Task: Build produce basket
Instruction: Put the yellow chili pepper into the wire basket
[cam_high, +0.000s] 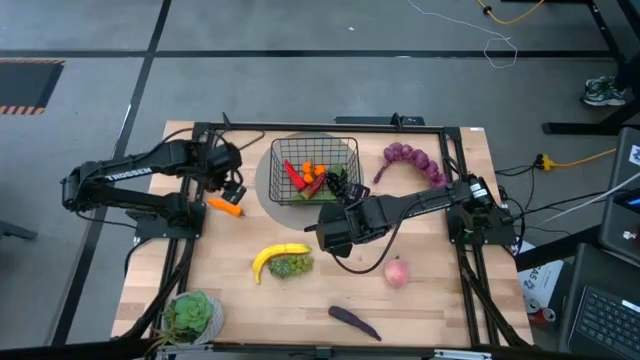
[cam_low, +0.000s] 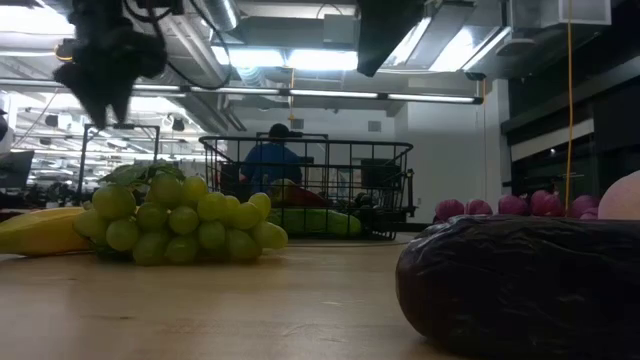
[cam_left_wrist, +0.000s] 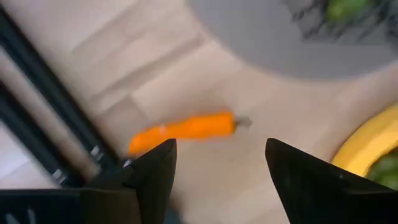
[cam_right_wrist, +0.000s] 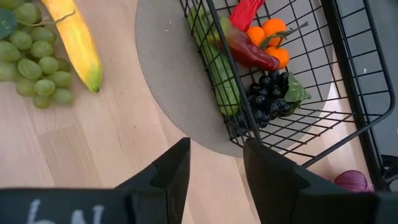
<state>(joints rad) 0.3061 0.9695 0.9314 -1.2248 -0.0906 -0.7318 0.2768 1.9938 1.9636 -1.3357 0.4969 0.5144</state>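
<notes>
Basket (cam_high: 313, 170) sits on a grey disc (cam_high: 268, 180), holding chili, cucumber and oranges. Left gripper (cam_left_wrist: 217, 165) hovers part-open and empty above an orange carrot (cam_left_wrist: 181, 129); right gripper (cam_right_wrist: 214, 163), part-open and empty, hangs beside the basket.

Even, bright overhead light on my table (cam_high: 300, 300); soft short shadows only. Low view: ceiling strip lights (cam_low: 330, 60) glare, my arms silhouetted dark; near eggplant (cam_low: 520, 285) blurred, green grapes (cam_low: 180, 220) sharp. My left wrist view motion-smeared, carrot (cam_left_wrist: 183, 129) soft. Right wrist view crisp.
</notes>
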